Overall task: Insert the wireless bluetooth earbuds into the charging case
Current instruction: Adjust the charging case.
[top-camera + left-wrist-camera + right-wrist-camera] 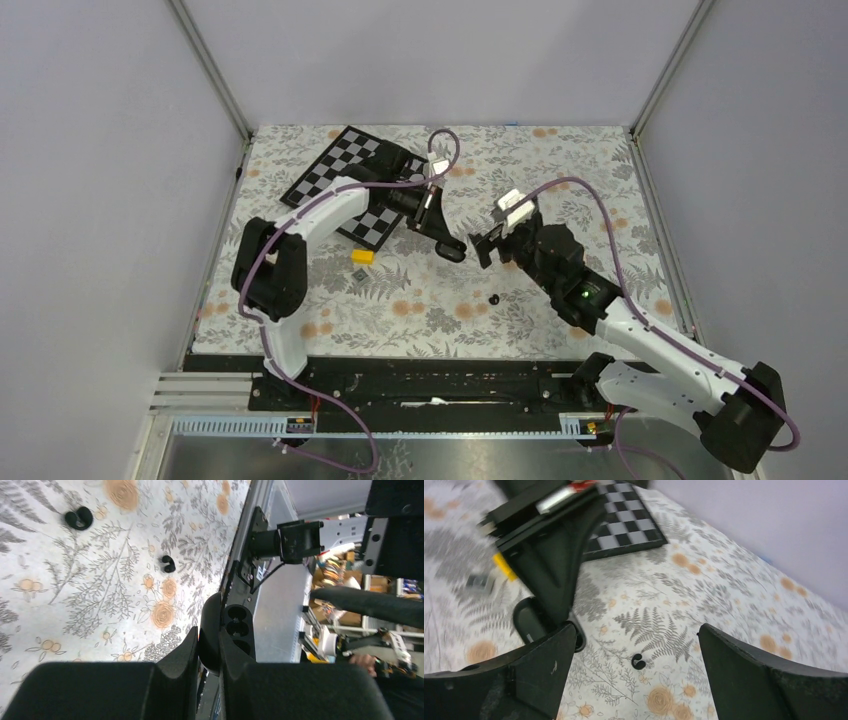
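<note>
My left gripper (209, 641) is shut on the black charging case (238, 630), pinching its open lid; the body's empty sockets face up beside the right finger. In the top view that gripper (452, 245) holds the case above mid-table. Two black earbuds (167, 564) (79, 518) lie on the floral cloth beyond it. My right gripper (636, 631) is open, with one black earbud (638, 662) on the cloth below the gap and nothing touching its fingers. It hangs (490, 243) just right of the left gripper. The case (527, 622) shows by its left finger. One earbud (493, 298) lies nearer the arms.
A small yellow block (362, 256) lies left of the grippers, also seen in the right wrist view (504, 566). A black-and-white checkerboard (355, 180) lies at the back left. Grey walls enclose the table (560, 160) on three sides.
</note>
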